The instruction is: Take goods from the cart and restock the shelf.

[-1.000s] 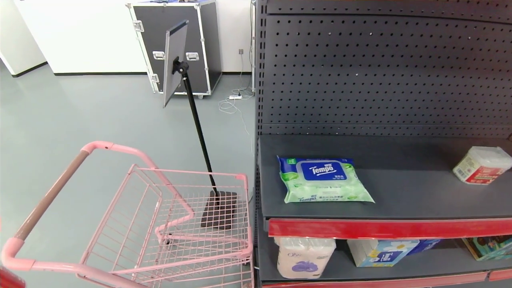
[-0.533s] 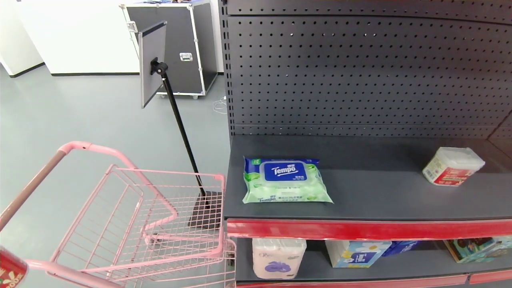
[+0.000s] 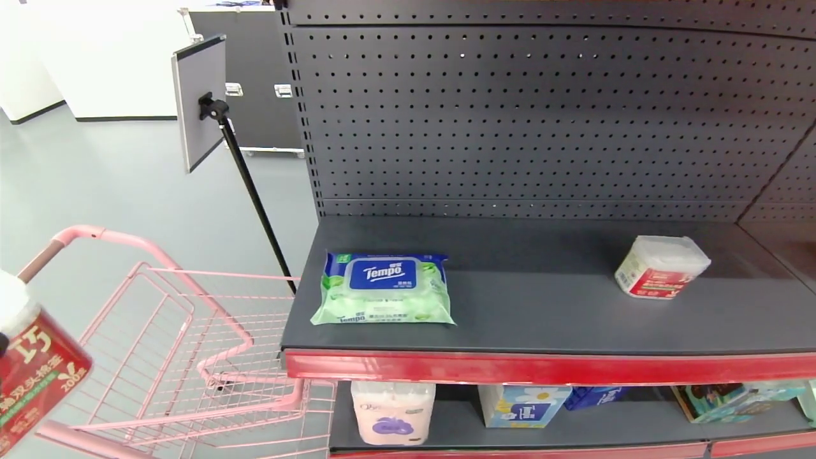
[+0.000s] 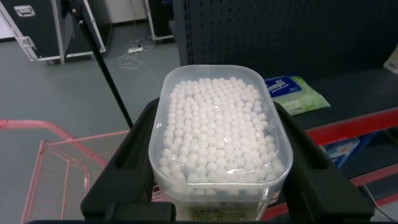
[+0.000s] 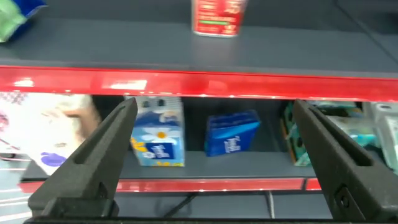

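Above cart (image 3: 83, 232), left pincer (image 4: 217, 146) clamped on seemingly swab-filled tub (image 4: 219, 118); right pincer (image 5: 212, 106) apart before shelf (image 3: 542, 319).

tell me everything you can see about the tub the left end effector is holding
The cotton swab tub is a clear plastic rectangular box with rounded corners, packed with white swab tips seen end-on through its top. A red printed label wraps its side. The left end effector grips it, one black finger against each long side, over the near side of the pink cart.
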Robot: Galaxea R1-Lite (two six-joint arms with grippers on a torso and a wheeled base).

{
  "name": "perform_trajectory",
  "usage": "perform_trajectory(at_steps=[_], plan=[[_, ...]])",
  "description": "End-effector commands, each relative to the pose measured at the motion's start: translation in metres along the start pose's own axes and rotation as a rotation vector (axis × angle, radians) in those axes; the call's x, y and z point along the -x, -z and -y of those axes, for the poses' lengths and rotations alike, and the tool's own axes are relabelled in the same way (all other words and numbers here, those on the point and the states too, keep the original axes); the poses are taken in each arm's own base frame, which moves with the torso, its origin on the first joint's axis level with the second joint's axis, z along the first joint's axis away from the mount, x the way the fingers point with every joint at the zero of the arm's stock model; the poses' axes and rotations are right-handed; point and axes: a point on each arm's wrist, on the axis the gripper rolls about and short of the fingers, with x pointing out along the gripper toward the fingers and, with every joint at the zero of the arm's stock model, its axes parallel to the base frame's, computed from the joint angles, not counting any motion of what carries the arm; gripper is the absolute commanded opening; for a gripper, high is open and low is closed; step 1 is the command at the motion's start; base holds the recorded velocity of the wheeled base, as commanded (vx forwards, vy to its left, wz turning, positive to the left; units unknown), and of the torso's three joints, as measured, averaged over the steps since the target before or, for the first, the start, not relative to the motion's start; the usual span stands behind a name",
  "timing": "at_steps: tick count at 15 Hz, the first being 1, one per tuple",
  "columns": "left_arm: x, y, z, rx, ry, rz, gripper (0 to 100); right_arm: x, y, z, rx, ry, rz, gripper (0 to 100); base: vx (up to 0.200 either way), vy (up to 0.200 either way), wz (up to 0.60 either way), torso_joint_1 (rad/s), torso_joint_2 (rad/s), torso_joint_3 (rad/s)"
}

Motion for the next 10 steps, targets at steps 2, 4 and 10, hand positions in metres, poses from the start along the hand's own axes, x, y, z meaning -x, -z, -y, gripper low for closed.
perform_trajectory(at_steps=[2,4,10], plan=[[-0.0187,-0.0027,-0.0004,0.0,0.002,-0.038,0,-0.0001,-0.0001,0.0,0.001,-0.001,-0.001,100,0.0,-0.2,0.0,0.002,0.0,0.002],[-0.0222,-0.0065,-0.0007,-0.001,0.002,-0.027,0,-0.0001,-0.0001,0.0,0.001,-0.001,-0.001,100,0.0,-0.2,0.0,0.002,0.0,0.002],[-0.0248,-0.0093,-0.0009,-0.016,0.001,-0.023,0,-0.0001,-0.0001,0.0,0.001,-0.001,-0.001,100,0.0,-0.2,0.0,0.002,0.0,0.005]])
